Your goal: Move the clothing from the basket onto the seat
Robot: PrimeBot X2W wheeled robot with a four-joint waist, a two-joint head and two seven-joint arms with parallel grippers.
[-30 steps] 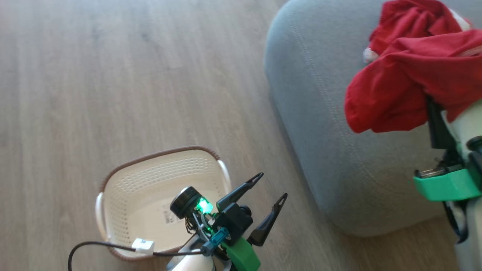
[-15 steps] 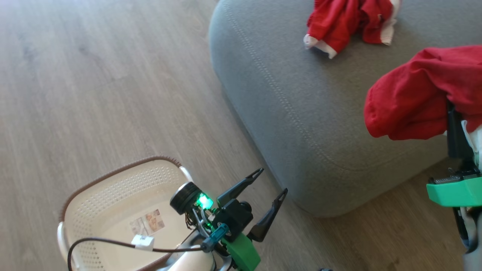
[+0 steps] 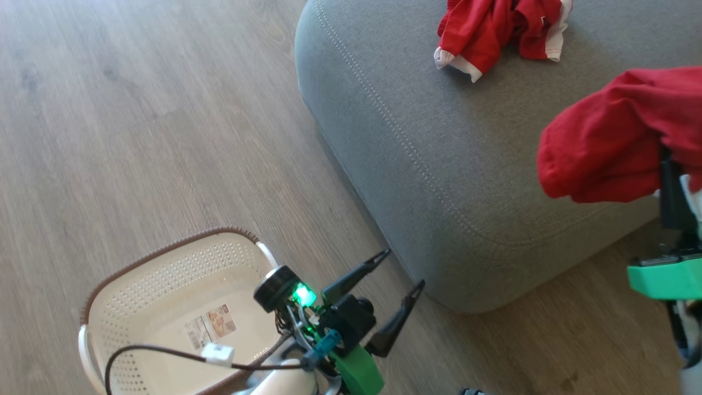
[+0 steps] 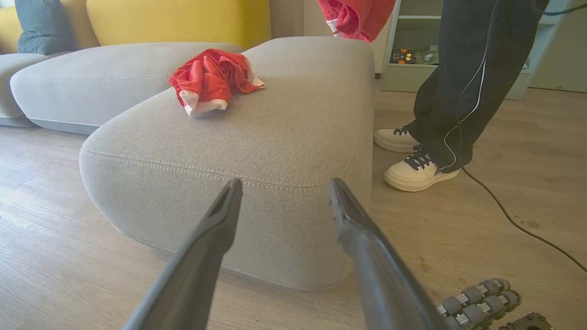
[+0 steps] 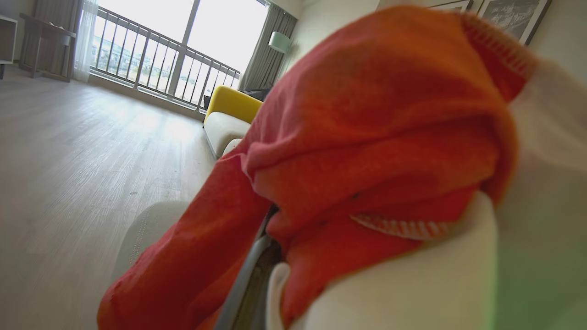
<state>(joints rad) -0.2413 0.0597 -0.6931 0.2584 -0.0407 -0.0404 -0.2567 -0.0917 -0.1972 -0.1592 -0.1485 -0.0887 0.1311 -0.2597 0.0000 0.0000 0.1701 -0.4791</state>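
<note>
Now bunched red white-trimmed fabric garment (image 3: 603, 148) apparently clamped in right gripper (image 3: 668, 186); cream perforated plastic basket (image 3: 181, 269) holds label sticker (image 3: 211, 326); left gripper (image 3: 402, 269) jaws apart.

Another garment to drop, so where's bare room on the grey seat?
The seat is bare from its stitched front seam back to the crumpled red garment. That far patch is crowded, and a second red garment hangs over the right side.

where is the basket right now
In the head view the basket stands on the wooden floor at the lower left, just left of the open left gripper and apart from the grey seat, which lies up and to its right.
</note>
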